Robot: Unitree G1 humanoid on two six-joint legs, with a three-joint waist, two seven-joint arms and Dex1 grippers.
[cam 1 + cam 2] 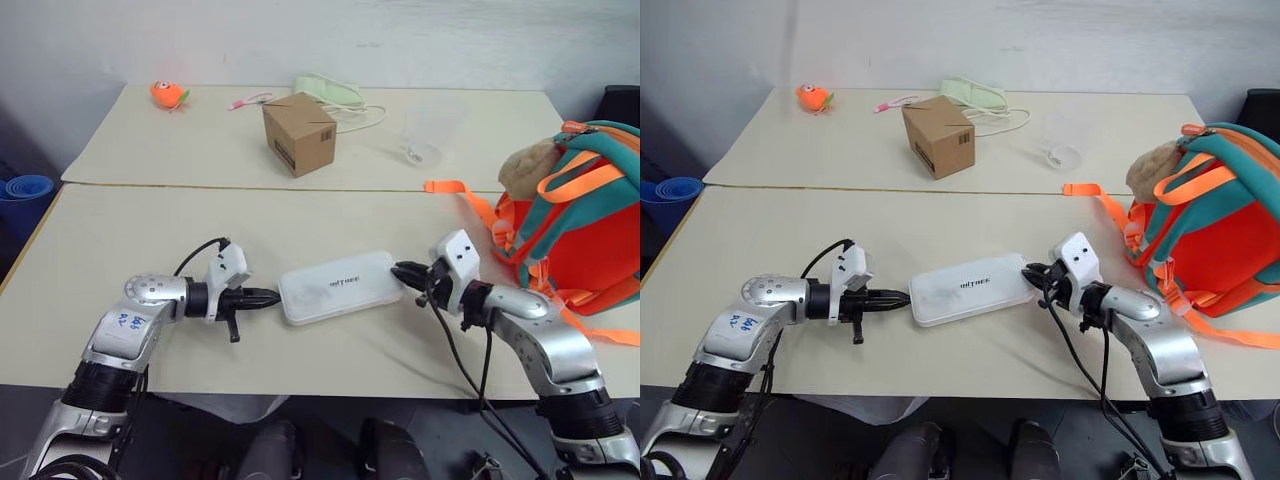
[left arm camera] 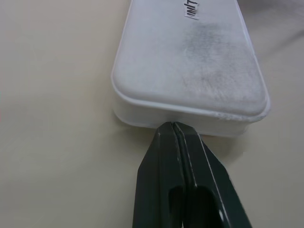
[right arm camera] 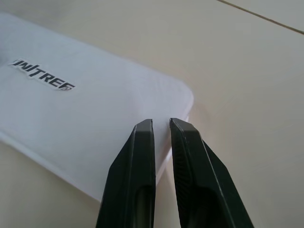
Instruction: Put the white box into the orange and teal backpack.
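Both grippers at the ends of the white box

The left gripper (image 1: 272,296), fingers pressed together, butts one short end of the white box (image 1: 338,286); the right gripper (image 1: 400,271), slightly parted, meets the other. The box's long axis spans them; the backpack (image 1: 580,215) stands beyond, rightward.

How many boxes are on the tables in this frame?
2. The white box lies flat on the near table between the left gripper and the right gripper. The brown cardboard box stands on the far table. Anything behind the orange and teal backpack would be hidden.
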